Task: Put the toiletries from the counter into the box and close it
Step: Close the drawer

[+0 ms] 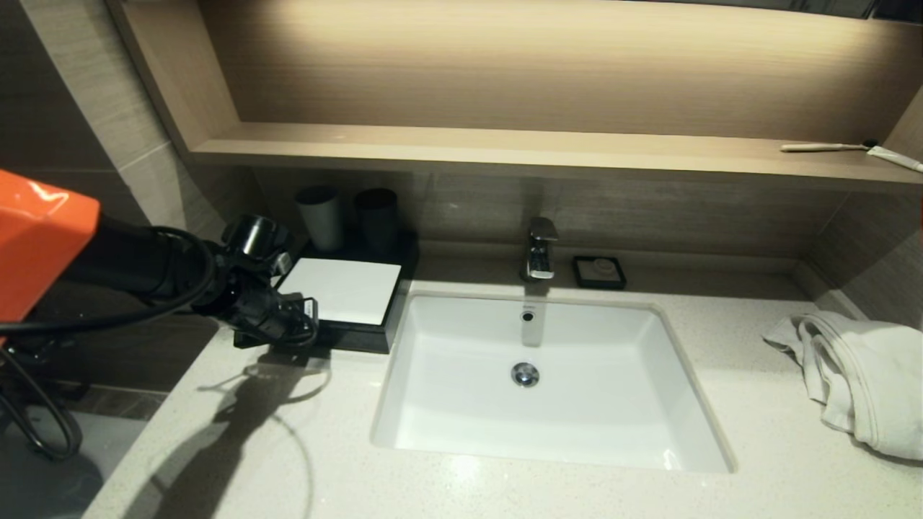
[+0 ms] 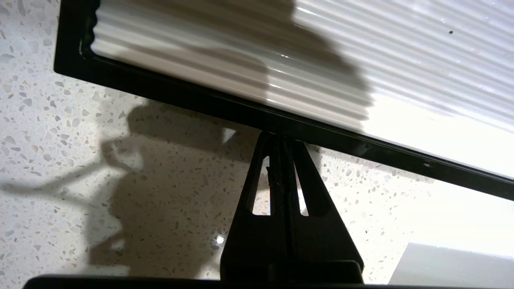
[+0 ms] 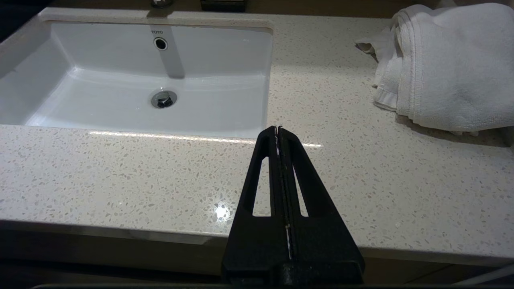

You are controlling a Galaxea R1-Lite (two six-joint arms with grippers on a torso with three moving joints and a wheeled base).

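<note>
The black box (image 1: 360, 337) with a white ribbed lid (image 1: 342, 290) stands on the counter left of the sink; the lid lies flat on it. My left gripper (image 1: 301, 328) is shut and empty, its tips against the box's black front rim (image 2: 225, 106), shown in the left wrist view (image 2: 280, 136). A toothbrush (image 1: 822, 147) and a toothpaste tube (image 1: 895, 158) lie on the wooden shelf at the far right. My right gripper (image 3: 278, 129) is shut and empty over the counter's front edge, right of the sink; it is out of the head view.
Two dark cups (image 1: 321, 216) (image 1: 376, 216) stand behind the box. A white sink (image 1: 447, 375) with a faucet (image 1: 541, 249) fills the middle. A black soap dish (image 1: 598, 272) sits beside the faucet. A crumpled white towel (image 1: 865, 375) lies at the right.
</note>
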